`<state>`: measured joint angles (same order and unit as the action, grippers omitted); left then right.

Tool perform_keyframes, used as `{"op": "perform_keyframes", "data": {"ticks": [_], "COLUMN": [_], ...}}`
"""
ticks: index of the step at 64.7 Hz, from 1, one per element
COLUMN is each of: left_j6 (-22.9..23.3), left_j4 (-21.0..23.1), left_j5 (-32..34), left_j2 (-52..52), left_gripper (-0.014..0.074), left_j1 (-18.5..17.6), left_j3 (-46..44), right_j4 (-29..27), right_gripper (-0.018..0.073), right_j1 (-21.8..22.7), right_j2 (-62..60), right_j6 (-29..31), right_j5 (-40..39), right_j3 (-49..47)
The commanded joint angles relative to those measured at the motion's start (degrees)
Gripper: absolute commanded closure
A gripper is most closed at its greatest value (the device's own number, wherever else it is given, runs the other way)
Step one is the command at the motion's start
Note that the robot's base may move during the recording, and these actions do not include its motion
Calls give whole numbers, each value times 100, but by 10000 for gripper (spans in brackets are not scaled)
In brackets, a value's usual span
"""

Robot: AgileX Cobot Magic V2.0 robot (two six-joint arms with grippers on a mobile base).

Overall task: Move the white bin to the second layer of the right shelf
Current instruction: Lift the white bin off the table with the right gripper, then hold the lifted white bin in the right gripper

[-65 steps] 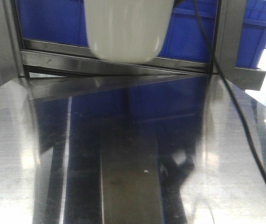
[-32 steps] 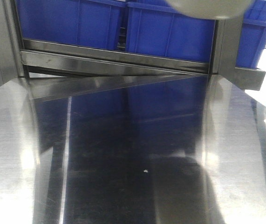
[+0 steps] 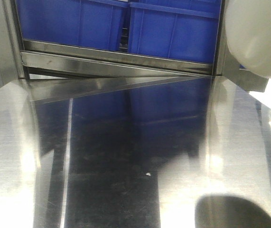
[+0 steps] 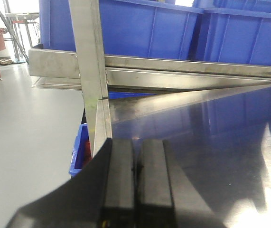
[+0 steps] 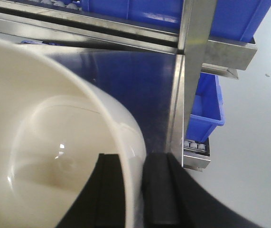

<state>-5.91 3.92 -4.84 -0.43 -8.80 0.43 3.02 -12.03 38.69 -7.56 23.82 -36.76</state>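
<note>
My right gripper (image 5: 134, 190) is pinching the white bin (image 3: 261, 38) by its wall, one finger inside the rim and one outside. I am holding it in the air above the right side of the steel worktop (image 3: 102, 156). My left gripper (image 4: 135, 185) is hanging pressed together and empty near the worktop's left edge, facing the blue crates (image 4: 140, 28).
</note>
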Motion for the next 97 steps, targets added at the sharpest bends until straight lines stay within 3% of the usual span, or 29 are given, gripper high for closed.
{"op": "perform_keyframes", "data": {"ticks": [1, 97], "left_j6": [20, 20], "left_j4": [31, 31], "left_j5": [484, 484], "left_j2": [-80, -80], "left_gripper": [512, 512], "left_j1": [-43, -43], "left_j3": [211, 211], "right_j4": [-15, -15], "right_gripper": [503, 503], "right_j1": [35, 35], "right_j2": [-221, -283], "right_j6": [15, 15], "right_j5": [-734, -769], "right_j3": [-37, -6]}}
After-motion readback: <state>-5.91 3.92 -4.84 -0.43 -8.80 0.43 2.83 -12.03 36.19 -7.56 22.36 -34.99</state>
